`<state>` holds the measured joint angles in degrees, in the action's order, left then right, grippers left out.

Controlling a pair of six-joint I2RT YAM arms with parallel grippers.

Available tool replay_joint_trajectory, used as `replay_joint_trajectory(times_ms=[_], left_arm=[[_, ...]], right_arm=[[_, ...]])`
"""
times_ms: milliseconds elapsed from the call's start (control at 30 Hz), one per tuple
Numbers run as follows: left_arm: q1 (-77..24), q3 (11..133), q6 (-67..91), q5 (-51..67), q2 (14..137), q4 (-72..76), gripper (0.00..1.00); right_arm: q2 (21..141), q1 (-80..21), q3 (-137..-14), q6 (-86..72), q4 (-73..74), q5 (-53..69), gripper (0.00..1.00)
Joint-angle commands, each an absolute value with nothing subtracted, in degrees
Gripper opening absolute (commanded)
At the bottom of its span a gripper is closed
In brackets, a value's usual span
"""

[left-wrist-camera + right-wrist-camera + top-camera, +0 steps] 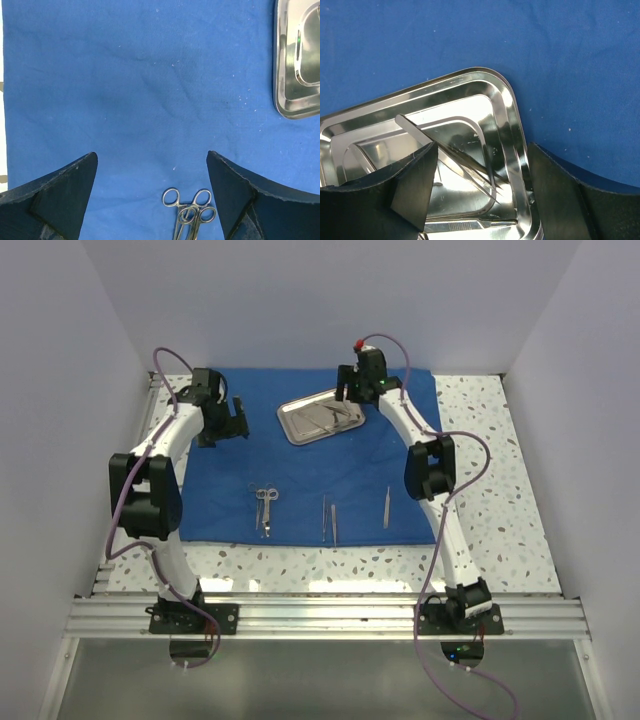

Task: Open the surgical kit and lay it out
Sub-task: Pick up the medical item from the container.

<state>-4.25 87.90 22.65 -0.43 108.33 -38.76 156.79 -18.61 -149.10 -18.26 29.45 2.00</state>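
Your left fingers (pixel 60 195) hang spread wide above bare drape (pixel 220 490), with the forceps (pixel 265 505) lying nearer you on the cloth. Your right fingers (pixel 560 190) stand wide over a corner of the tray (pixel 512 130), gripping nothing; tweezers (pixel 412 129) lie inside it. Three thin instruments (pixel 334 522) lie along the drape's near edge on the bench (pixel 500 520).

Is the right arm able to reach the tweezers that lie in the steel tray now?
Probably yes: the right claw hangs open just over the steel tray, nothing covers the tweezers, though the tray's rim may hinder one finger.
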Motion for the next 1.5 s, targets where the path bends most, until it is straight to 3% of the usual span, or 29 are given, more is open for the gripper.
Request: replay_joint_trajectory(times_ms=[0,500,867,1167,1200,1467], left_arm=[[-3.78,89.21,20.74,-0.26,108.11,-38.58,0.94],[-2.90,88.33,20.74,1.58,107.49,-37.79,0.94],[-2.72,86.84,20.57,2.02,106.79,-37.97,0.94],[-2.64,87.89,20.74,2.99,108.28,-37.88,0.93],[-2.64,87.89,20.74,3.08,108.37,-37.88,0.93],[-2.29,87.36,20.83,3.16,107.49,-37.27,0.93]], right_arm=[[151.26,-20.30,-150.12,-16.61,26.81,1.84,0.75],[148.97,-23.12,-147.57,-16.88,26.54,2.11,0.73],[156.09,-22.85,-149.06,-12.66,27.51,-0.70,0.71],[153.81,-23.03,-143.18,-12.66,30.32,-0.18,0.67],[153.55,-23.03,-142.74,-12.66,30.58,-0.26,0.66],[145.92,-23.12,-130.46,-11.87,33.57,-0.26,0.24]])
